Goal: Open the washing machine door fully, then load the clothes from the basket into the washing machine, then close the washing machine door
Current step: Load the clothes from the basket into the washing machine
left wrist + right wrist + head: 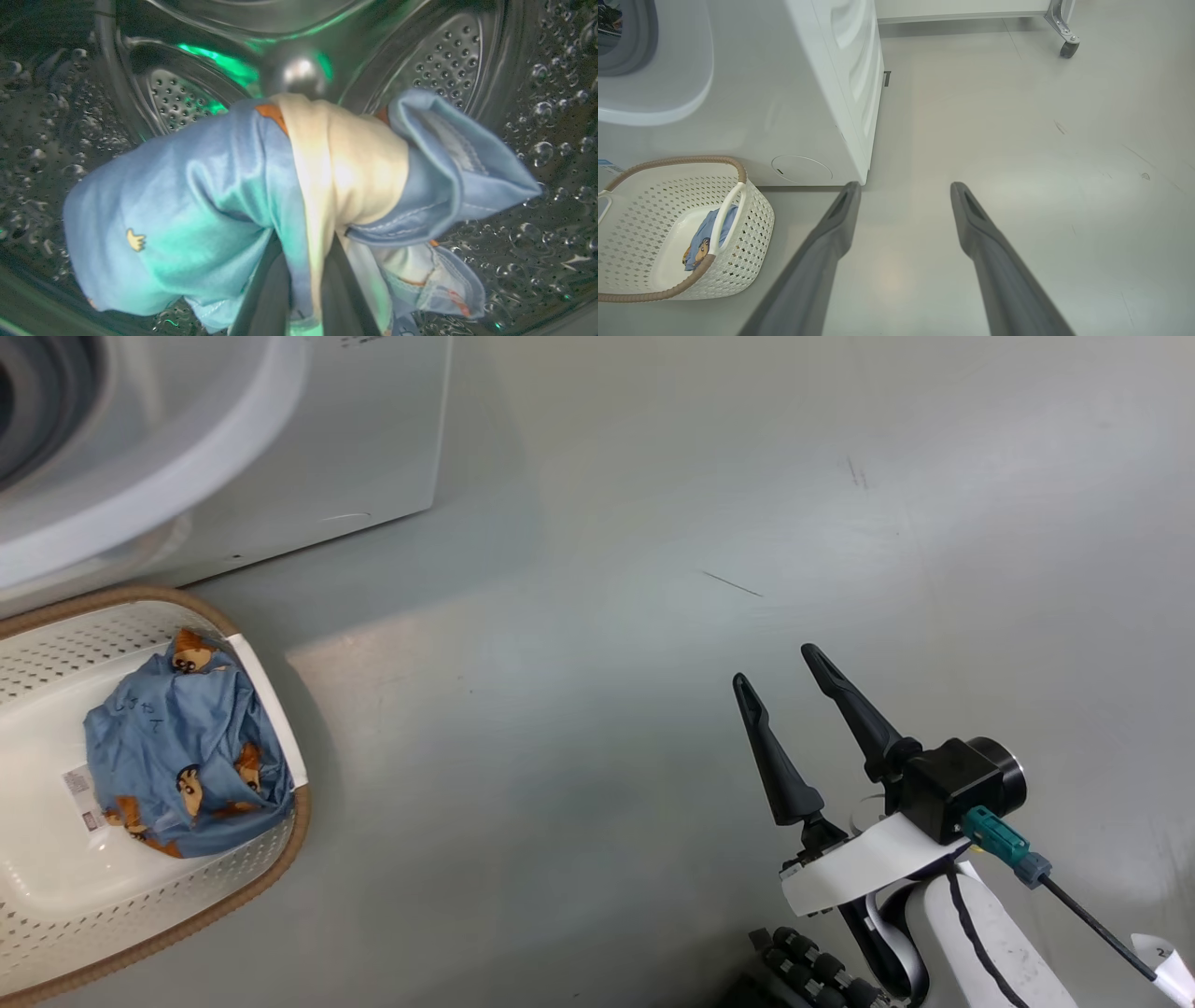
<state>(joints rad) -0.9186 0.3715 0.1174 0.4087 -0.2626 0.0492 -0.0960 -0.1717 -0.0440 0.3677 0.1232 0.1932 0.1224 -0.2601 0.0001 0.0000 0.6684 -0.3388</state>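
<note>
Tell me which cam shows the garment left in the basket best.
Head view: the blue garment lies fully exposed on the basket floor, seen from above. Right wrist view catches a sliver of it behind the basket's white handle. Left wrist view faces the drum instead.

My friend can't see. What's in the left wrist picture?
The left gripper is shut on a bundle of light blue and cream clothes, held inside the shiny perforated drum of the washing machine.

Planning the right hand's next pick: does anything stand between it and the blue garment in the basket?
Nothing visible: only floor separates the right hand from the basket, and the blue garment lies uncovered inside.
</note>
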